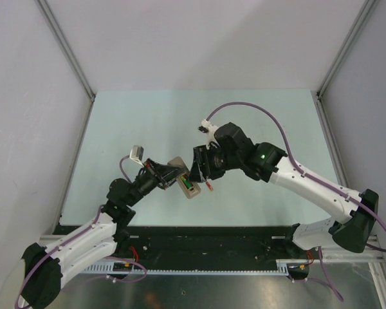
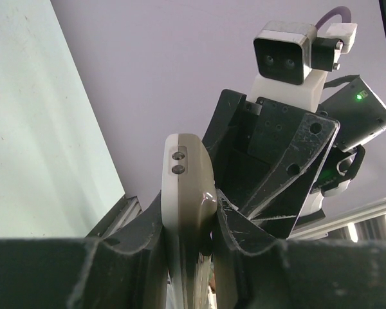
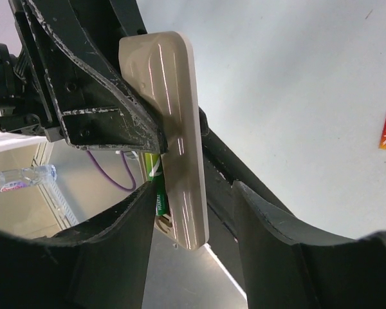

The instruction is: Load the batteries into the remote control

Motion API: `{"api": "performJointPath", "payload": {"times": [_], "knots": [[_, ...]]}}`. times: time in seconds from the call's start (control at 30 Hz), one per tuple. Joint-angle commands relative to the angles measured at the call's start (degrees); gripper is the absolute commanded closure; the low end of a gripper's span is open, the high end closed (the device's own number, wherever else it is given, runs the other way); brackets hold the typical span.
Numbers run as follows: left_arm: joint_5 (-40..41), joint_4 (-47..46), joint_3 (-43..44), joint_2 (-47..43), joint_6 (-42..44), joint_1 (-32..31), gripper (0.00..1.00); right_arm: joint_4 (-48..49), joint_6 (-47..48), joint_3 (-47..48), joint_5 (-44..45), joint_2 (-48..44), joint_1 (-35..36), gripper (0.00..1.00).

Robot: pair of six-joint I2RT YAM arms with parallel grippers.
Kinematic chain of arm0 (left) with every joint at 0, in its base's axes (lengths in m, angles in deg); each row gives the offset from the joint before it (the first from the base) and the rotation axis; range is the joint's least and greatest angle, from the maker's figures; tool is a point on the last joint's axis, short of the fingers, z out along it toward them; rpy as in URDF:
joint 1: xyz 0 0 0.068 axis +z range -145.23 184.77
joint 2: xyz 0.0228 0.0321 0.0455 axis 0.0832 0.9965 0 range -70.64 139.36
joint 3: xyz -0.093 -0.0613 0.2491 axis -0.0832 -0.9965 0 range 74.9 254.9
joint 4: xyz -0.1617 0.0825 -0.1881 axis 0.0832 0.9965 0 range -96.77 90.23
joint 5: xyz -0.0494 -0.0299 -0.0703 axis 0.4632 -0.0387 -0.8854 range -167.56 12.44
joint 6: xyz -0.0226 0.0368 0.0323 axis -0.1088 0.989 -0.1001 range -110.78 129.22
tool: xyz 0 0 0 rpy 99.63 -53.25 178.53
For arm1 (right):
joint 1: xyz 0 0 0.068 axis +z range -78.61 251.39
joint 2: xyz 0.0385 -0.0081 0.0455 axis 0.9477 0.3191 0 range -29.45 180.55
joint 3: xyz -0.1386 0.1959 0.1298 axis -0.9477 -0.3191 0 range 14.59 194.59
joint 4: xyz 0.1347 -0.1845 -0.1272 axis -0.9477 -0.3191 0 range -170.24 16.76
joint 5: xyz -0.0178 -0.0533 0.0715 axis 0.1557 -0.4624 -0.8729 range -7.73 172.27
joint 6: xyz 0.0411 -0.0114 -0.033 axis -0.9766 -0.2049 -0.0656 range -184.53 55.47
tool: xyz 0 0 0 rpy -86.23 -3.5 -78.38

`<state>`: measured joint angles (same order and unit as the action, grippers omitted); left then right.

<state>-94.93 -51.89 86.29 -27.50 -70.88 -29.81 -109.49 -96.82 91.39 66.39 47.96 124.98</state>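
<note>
- Remote control (image 1: 183, 179) – pale handset, back outward, near the middle of the tabletop (image 1: 148, 116). It is gripped at one end and tilted, and appears lifted off the surface.
- Left gripper (image 1: 169, 175) – reaches in from 8 o'clock in the top view. Its jaws are narrow and clamped on the remote control. In the left wrist view both black fingers (image 2: 145, 225) press the handset's front and back faces, and its rounded end stands up out of the jaws toward 12 o'clock.
- Right gripper (image 1: 197, 171) – comes in from 2 o'clock, facing the left one. Its jaws stand part-way apart, astride the handset's free end. In the right wrist view the remote control sits between the fingers (image 3: 276, 244), nearer the 9 o'clock one, with a clear gap on the 3 o'clock side. No clamp on it shows.
- Green battery (image 3: 156, 187) – a slim cylinder along the remote control's underside edge, just beside the 9 o'clock finger. In the top view it shows as a green strip in the handset's open bay. Whether the finger touches it cannot be told.
- Red battery (image 1: 210, 187) – lies loose on the tabletop at 4 o'clock of the handset, near it and apart from both grippers.
</note>
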Motion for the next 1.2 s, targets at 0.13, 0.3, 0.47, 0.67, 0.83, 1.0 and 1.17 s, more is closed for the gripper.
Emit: {"api": "performJointPath", "payload": {"times": [0.13, 0.3, 0.47, 0.67, 0.83, 1.0, 1.17], "knots": [[-1.27, -3.57, 2.93, 0.02, -0.41, 0.4, 1.0, 0.91, -0.13, -1.03, -3.19, -0.76, -0.84, 0.44], [-1.44, -3.57, 2.58, 0.11, -0.41, 0.4, 1.0, 5.03, -2.33, -2.44, -6.7, -2.52, -2.96, 0.43], [-1.62, -3.66, 2.49, 0.02, -0.41, 0.4, 1.0, 8.3, -3.04, -3.58, -11.7, -2.26, -2.78, 0.44], [-1.79, -3.74, 2.58, -0.59, -0.5, 0.4, 1.0, 9.71, -3.48, -4.28, -14.88, -0.5, -2.52, 0.47], [-1.88, -3.74, 2.84, -1.12, -0.59, 0.4, 1.0, 9.0, -2.87, -4.46, -16.29, 1.08, -2.08, 0.52], [-2.15, -3.92, 3.19, -1.39, -0.68, 0.4, 1.0, 8.65, -2.34, -4.9, -17.34, 1.78, -1.99, 0.55], [-2.23, -4.09, 3.37, -1.48, -0.68, 0.4, 1.0, 8.65, -2.16, -4.9, -17.87, 2.31, -1.82, 0.65]]}}
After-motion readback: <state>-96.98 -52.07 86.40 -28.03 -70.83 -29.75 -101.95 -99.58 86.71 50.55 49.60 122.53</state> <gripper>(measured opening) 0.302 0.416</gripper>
